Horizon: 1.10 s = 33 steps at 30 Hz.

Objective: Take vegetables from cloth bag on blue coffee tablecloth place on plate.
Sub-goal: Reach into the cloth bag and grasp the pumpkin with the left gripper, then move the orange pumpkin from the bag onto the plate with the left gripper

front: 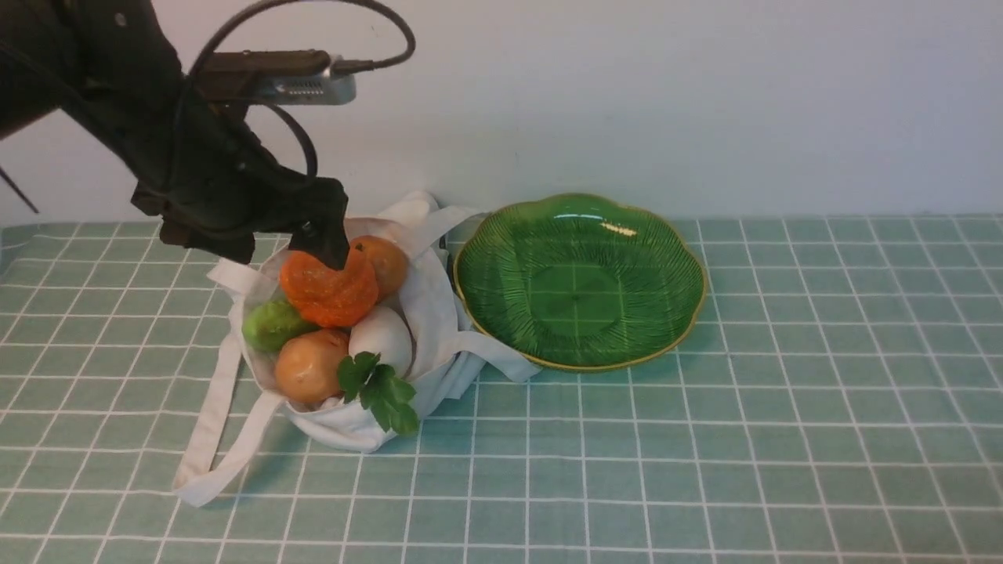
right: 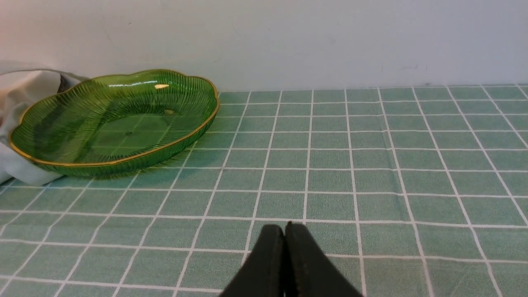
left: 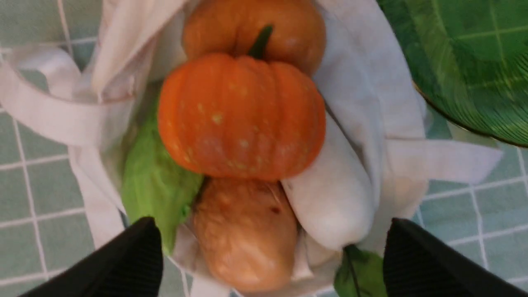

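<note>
The off-white cloth bag [front: 356,427] lies open on the teal grid tablecloth [front: 705,439], left of the green plate [front: 666,235]. In it lie an orange pumpkin [front: 329,291], two tan potatoes [front: 309,366] [front: 385,262], a green cucumber [front: 270,325], a white egg-shaped piece [front: 382,335] and a leafy sprig [front: 385,393]. My left gripper [front: 325,244] hangs open just above the pumpkin [left: 241,117], holding nothing. My right gripper [right: 284,231] is shut and empty, low over bare cloth, right of the plate [right: 173,142].
A white wall [front: 705,102] runs right behind the plate and bag. The bag's long straps [front: 208,439] trail forward-left on the cloth, and one strap [front: 494,352] lies against the plate's near rim. The plate holds nothing.
</note>
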{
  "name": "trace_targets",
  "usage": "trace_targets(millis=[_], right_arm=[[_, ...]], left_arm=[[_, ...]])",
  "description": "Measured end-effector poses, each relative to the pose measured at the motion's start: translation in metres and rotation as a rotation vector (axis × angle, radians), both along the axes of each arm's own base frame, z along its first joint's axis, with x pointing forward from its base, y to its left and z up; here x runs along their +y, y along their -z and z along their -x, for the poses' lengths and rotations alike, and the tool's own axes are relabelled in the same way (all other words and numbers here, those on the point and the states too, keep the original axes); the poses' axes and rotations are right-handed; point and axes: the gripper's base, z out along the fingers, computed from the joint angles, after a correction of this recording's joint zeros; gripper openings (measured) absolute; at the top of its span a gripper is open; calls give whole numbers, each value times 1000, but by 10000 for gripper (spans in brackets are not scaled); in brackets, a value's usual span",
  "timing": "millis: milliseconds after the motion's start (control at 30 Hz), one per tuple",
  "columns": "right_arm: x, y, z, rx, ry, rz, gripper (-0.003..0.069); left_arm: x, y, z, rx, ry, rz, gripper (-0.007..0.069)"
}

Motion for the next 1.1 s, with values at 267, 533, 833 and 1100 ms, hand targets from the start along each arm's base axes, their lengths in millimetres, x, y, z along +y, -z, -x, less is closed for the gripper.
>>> trace_targets(millis=[267, 533, 833, 1100], right_arm=[[0, 0, 0, 0, 0, 0, -15], [0, 0, 0, 0, 0, 0, -15], [0, 0, 0, 0, 0, 0, -15], [0, 0, 0, 0, 0, 0, -15]], left_arm=[[-4, 34, -25, -9, 4, -27, 685], [-6, 54, -33, 19, 3, -32, 666], [-6, 56, -35, 30, -65, -3, 583], [-3, -11, -13, -97, -61, 24, 583]])
